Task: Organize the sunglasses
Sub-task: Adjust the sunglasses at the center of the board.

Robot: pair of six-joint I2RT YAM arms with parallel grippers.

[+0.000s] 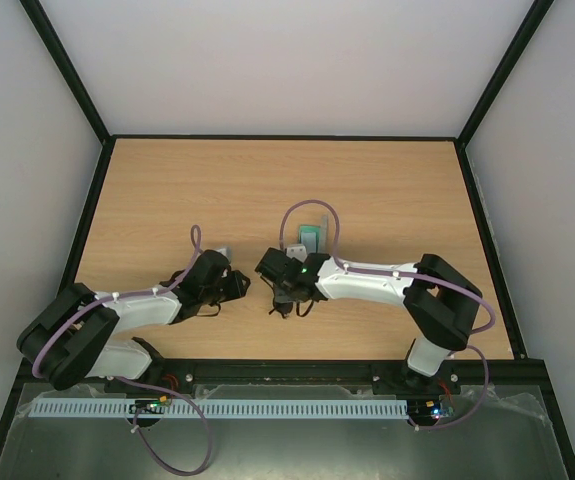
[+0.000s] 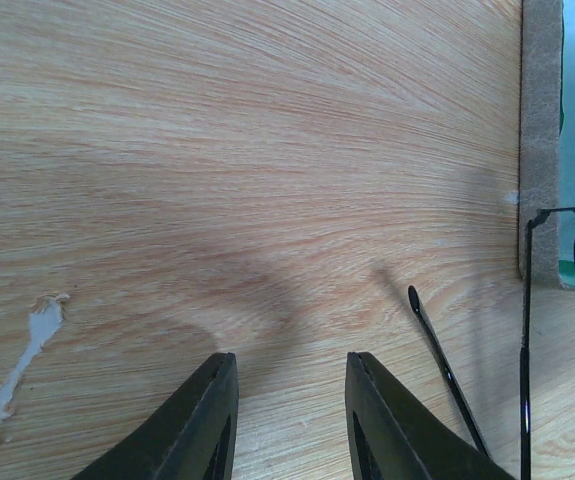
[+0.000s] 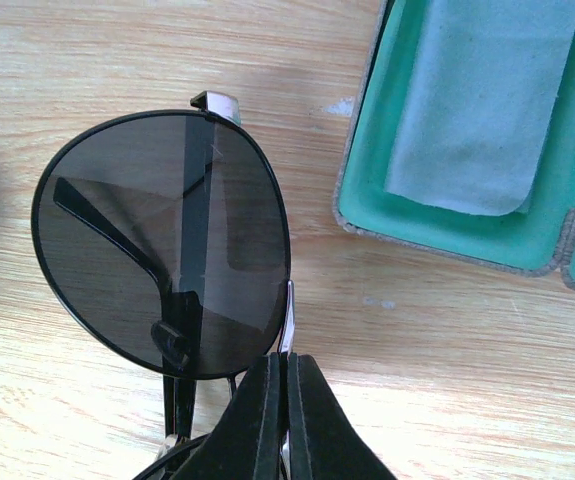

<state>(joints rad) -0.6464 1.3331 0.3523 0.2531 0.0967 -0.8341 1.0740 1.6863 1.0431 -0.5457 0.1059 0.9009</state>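
Note:
The sunglasses (image 3: 162, 240) have a thin black wire frame and dark round lenses, and they stand on edge over the wooden table. My right gripper (image 3: 287, 358) is shut on the silver bridge piece beside the lens. From above, the sunglasses (image 1: 285, 306) show as dark lines under the right gripper (image 1: 285, 292). My left gripper (image 2: 292, 365) is open just to their left, with only bare wood between its fingers. A thin black arm of the sunglasses (image 2: 447, 370) lies just right of its right finger.
The grey case (image 3: 367, 215) lies open close behind the sunglasses, green inside, with the light blue cloth (image 3: 487, 100) in it. From above, the case (image 1: 312, 237) sits mid-table. Its grey edge (image 2: 540, 130) shows at the right of the left wrist view. A white scuff (image 2: 27, 350) marks the wood.

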